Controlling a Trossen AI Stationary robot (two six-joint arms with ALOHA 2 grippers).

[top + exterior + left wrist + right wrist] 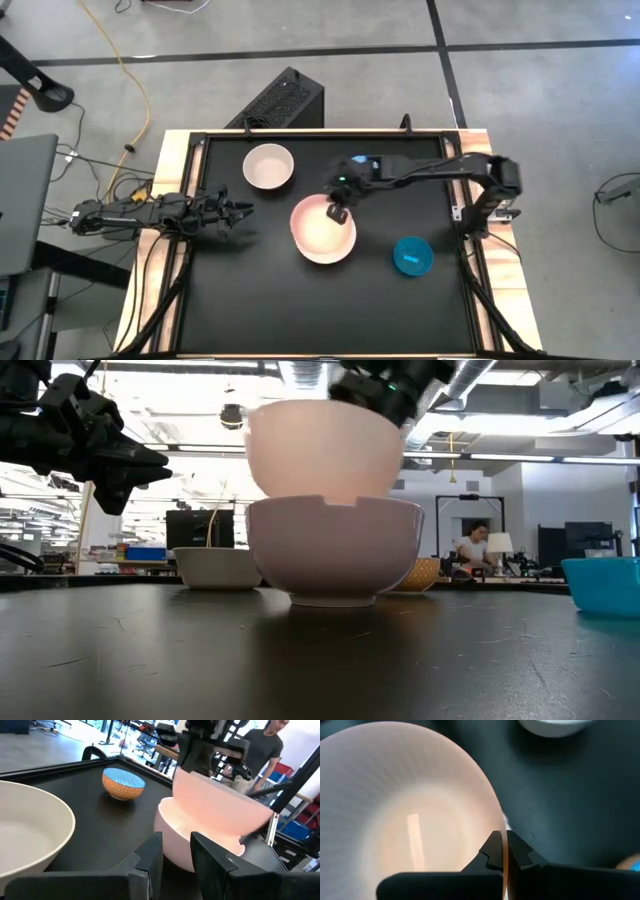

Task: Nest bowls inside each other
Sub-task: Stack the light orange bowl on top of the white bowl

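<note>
My right gripper (338, 213) is shut on a pale pink bowl (325, 450). It holds this bowl tilted right above a larger pinkish-white bowl (335, 555) that stands at the table's middle. A white bowl (268, 166) stands at the far left. A cyan bowl (412, 255) stands toward the right. A bowl that is blue inside and orange outside (123, 782) stands on the far side, partly under my right arm. My left gripper (176, 842) hovers open at the left, level, pointing at the pink bowls. My right gripper pinches the pale pink bowl's rim (503, 827) on its far right side, one finger inside the bowl and one outside. The fingers slant down from the table's far right. The bowl is off the table and tilted, its bottom at the larger bowl's rim (300, 503). I cannot tell whether the two bowls touch.
The black table top has a raised frame (300, 134) around it. A person (265, 745) stands beyond the table's right side. Bare table lies along the near edge (320, 320).
</note>
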